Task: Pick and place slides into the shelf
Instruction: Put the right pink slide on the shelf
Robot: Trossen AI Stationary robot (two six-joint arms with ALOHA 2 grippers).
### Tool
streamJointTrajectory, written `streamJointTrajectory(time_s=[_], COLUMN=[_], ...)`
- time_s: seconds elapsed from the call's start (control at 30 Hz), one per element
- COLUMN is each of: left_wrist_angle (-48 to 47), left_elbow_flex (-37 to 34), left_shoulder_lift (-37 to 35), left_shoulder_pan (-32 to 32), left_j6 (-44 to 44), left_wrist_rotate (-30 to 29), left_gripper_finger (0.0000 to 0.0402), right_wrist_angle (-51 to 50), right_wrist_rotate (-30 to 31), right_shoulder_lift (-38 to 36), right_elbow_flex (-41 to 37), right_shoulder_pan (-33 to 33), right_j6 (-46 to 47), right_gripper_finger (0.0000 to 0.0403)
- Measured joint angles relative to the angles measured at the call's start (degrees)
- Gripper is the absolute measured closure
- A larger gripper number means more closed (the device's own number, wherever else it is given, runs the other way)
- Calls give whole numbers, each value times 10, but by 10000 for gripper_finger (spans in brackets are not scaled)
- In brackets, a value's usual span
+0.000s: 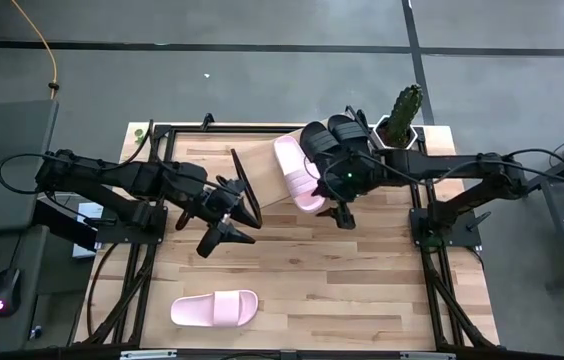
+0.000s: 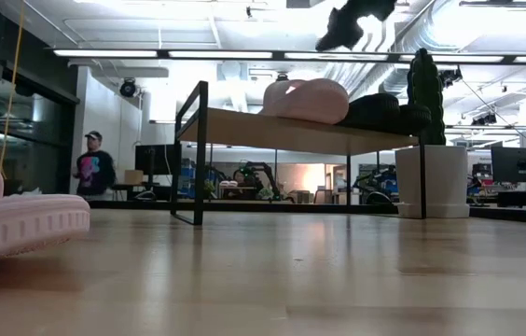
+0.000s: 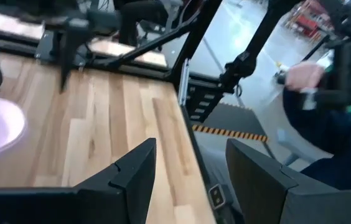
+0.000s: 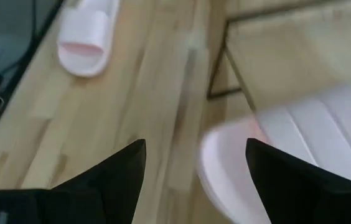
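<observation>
Here, one pale pink slide sandal point(image 1: 214, 308) lies on the wood surface point(image 1: 362, 290), well short of the light-wood shelf point(image 1: 262, 170), long axis parallel to it; the released left hand point(image 1: 224, 235) hangs nearer than the released right hand point(image 1: 342, 213).

My worktable point(image 1: 362, 290): light-wood plank top, dark frame around edges. Shelf point(image 1: 262, 165) stands on it toward far side, light-wood board on thin dark end panels. On shelf: one pale pink slide point(image 1: 297, 172), two black slides point(image 1: 337, 142) just beside it. White pot with cactus point(image 1: 402, 118) at far right corner. Second pink slide point(image 1: 215, 307) lies flat on table near front edge, well apart from shelf.
</observation>
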Motion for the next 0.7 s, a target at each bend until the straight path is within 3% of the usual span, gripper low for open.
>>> streamJointTrajectory(time_s=[0.37, 0.6, 0.7], left_wrist_angle=[-94, -111, -110], left_elbow_flex=[0, 0, 0], left_shoulder_lift=[0, 0, 0], left_shoulder_pan=[0, 0, 0], left_j6=[21, 26, 27], left_wrist_rotate=[-67, -74, -89], left_gripper_finger=[218, 218, 218], right_wrist_angle=[101, 111, 117], right_wrist_rotate=[5, 101, 106], right_shoulder_lift=[0, 14, 38], right_elbow_flex=[0, 0, 0], right_shoulder_pan=[74, 91, 91], right_j6=[-46, -20, -10], right_gripper_finger=[137, 137, 137])
